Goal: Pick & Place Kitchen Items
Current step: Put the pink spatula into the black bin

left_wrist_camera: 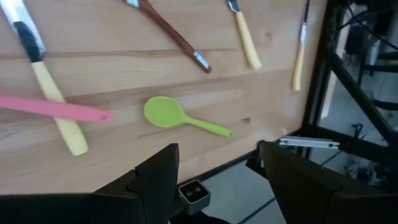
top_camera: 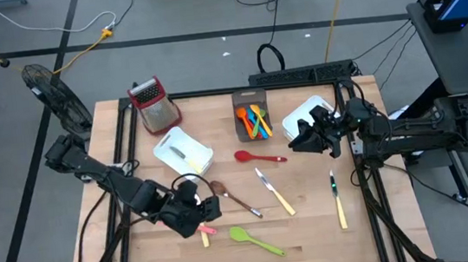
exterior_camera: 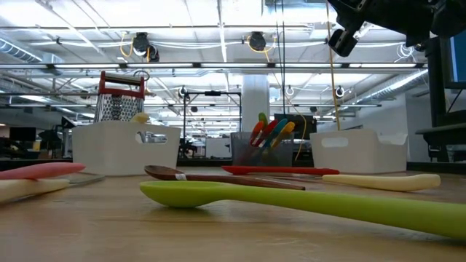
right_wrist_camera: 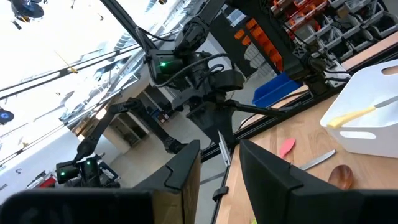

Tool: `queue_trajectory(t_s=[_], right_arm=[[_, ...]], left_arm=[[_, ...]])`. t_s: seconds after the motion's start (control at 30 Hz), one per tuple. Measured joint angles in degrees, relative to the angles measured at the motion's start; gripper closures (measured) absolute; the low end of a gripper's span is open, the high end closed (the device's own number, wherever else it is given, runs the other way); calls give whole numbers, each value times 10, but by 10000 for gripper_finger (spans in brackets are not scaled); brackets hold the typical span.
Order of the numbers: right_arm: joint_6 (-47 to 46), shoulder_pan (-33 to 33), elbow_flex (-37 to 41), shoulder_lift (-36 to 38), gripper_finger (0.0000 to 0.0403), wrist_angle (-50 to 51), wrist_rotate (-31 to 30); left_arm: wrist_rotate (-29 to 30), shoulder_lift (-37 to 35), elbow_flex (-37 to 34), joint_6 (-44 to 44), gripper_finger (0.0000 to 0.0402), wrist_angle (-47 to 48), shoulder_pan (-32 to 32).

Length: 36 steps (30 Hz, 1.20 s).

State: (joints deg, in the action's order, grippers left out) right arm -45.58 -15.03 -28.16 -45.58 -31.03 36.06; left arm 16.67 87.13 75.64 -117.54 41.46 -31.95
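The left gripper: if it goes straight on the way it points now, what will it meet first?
Probably the green spoon. In the left wrist view it lies on the table just ahead of the open left gripper, roughly between its fingers. Depth is unclear, so the gripper may touch bare wood just before the spoon.
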Motion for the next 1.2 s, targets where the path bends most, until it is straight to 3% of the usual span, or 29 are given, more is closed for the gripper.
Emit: queue_trajectory(t_s=[0.33,0.77,1.03,1.2], right_arm=[[2,0,0,0,298,0,-1],[17,0,0,0,298,0,-2],[47,-12,0,6,298,0,1],[58,-45,0,38,298,1,19]], left_arm=[[10,0,0,-45,163,17,2],[30,0,0,46,163,11,6],[30,0,0,-77,163,1,7],[43,35,0,-151,163,-29,1]])
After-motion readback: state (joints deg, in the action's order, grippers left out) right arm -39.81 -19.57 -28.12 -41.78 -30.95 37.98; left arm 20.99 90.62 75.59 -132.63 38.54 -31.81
